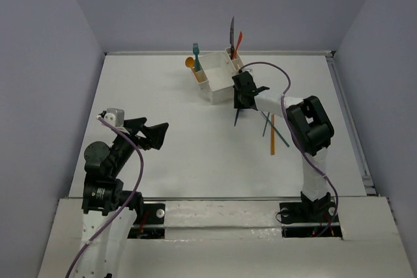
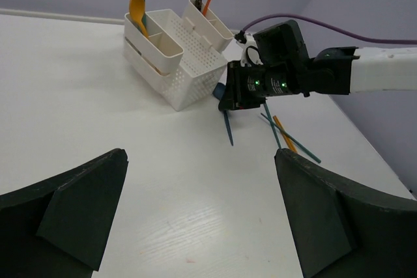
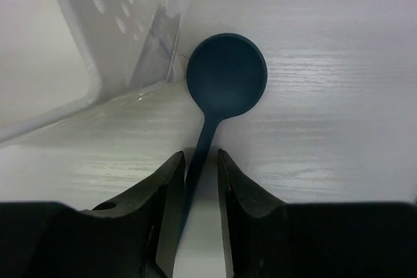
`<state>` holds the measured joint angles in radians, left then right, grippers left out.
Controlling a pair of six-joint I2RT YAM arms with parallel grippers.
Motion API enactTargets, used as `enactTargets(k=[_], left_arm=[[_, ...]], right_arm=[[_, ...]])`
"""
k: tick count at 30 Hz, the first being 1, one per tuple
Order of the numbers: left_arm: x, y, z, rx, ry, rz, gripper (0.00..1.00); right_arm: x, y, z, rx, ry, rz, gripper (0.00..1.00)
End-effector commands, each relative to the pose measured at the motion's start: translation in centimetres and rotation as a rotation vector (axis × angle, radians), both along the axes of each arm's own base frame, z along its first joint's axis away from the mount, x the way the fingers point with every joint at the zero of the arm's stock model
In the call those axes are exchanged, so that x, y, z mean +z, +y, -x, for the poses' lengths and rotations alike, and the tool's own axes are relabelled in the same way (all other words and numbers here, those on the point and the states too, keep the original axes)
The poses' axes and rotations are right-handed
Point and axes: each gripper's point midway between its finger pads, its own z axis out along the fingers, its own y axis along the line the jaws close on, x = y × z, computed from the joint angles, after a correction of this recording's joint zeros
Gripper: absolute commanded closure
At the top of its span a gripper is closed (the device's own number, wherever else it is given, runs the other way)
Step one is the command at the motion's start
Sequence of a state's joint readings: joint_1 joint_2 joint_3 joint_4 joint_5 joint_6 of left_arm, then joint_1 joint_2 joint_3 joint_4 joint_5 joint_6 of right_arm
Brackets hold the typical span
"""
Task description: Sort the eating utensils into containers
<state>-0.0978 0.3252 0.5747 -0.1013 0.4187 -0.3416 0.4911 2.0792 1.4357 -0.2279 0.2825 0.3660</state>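
Right gripper [image 3: 199, 155] fills the bottom of its wrist view, low over the table [image 3: 326, 135]. Jaws stand narrowly apart, one on each side of the blue spoon [image 3: 226, 73] handle. A sliver of table shows between the handle and the right finger, so it is not clamped. The spoon lies flat, its bowl pointing away from the wrist and just beside the foot of the white caddy [image 3: 124, 24] wall.

Judgement: the jaws straddle the handle rather than the bowl because only the handle is slim enough to pinch. Set square across the shaft, they should keep it from twisting out.

Left gripper [image 2: 201, 161]: fingers wide apart, nothing between them, well apart from the caddy. Presumably parked to leave the right arm room.

Caddy, top view:
- Left slot: teal fork [image 1: 195, 50] and orange spoon [image 1: 189, 62], upright.
- Right slot: dark-handled knife [image 1: 231, 32] and orange plastic knife [image 1: 238, 41], upright.

Knives share one slot, so the blue spoon most likely belongs with the orange spoon.

Loose on the table, near the right arm: orange slim piece [image 1: 272, 136] and teal slim pieces [image 2: 303, 148], crossed. They are too thin in these views to tell their kind.

Risk: the bowl sits close to the caddy wall, so a careless lift could nudge the caddy.
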Motion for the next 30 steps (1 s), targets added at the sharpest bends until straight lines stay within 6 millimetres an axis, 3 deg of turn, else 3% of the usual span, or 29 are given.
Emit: enactTargets(k=[1,4,6,7,9,10,11,13,14,15,19,23,24,25,26,28,29,30], left_arm=[[0.7,-0.2,-0.3,-0.012,-0.041,-0.004,0.01],[0.7,-0.2,-0.2,-0.015,-0.04,-0.005,0.01],[0.9,-0.2,-0.1,-0.015,-0.047,-0.003,0.01],[0.8,-0.2,-0.1,-0.015,-0.047,-0.003,0.01],[1.0,-0.2,-0.1,-0.015,-0.051,-0.003,0.01],[0.9,-0.2,0.0,-0.017,-0.051,-0.003,0.01],[1.0,-0.2,0.1,-0.017,-0.057,-0.002,0.01],[1.0,-0.2,0.1,-0.019,-0.057,-0.001,0.01],[1.0,-0.2,0.1,-0.019,-0.055,-0.001,0.01],[1.0,-0.2,0.1,-0.019,-0.057,-0.001,0.01],[0.9,-0.2,0.0,-0.017,-0.048,0.0,0.01],[0.9,-0.1,0.0,-0.008,-0.05,0.0,0.01],[0.9,-0.1,0.0,-0.006,-0.05,0.0,0.01],[1.0,-0.1,0.0,-0.006,-0.051,-0.001,0.01],[0.9,-0.1,0.0,-0.009,-0.049,-0.001,0.01],[0.9,-0.1,0.0,-0.009,-0.051,-0.002,0.01],[0.9,-0.1,0.0,-0.011,-0.049,-0.001,0.01],[0.9,-0.2,0.0,-0.012,-0.048,-0.001,0.01]], right_arm=[[0.4,-0.6,-0.8,-0.018,-0.009,0.035,0.73],[0.4,-1.1,-0.4,-0.027,-0.014,0.048,0.83],[0.3,-1.7,0.2,-0.03,-0.009,0.066,0.98],[-0.2,-2.0,0.5,-0.032,0.0,0.076,1.0],[1.1,-2.2,0.6,-0.036,-0.04,0.065,1.0],[0.3,-2.8,1.9,-0.031,-0.028,0.068,1.0],[3.1,-2.9,1.9,-0.038,-0.096,0.029,1.0],[4.3,-3.4,3.0,-0.045,-0.135,0.004,1.0],[7.1,-3.5,3.2,-0.047,-0.191,-0.024,1.0],[8.5,-3.5,3.2,-0.045,-0.227,-0.043,1.0],[15.0,-1.7,3.4,0.045,-0.378,-0.179,1.0],[21.0,2.4,2.7,0.169,-0.539,-0.336,1.0],[23.4,3.9,2.3,0.199,-0.604,-0.38,1.0],[23.6,5.1,2.0,0.228,-0.617,-0.396,1.0],[26.3,6.6,1.6,0.262,-0.696,-0.427,1.0],[28.1,8.3,1.1,0.299,-0.755,-0.443,1.0],[27.8,9.3,0.6,0.323,-0.775,-0.429,1.0],[30.1,10.5,0.7,0.351,-0.865,-0.464,1.0]])
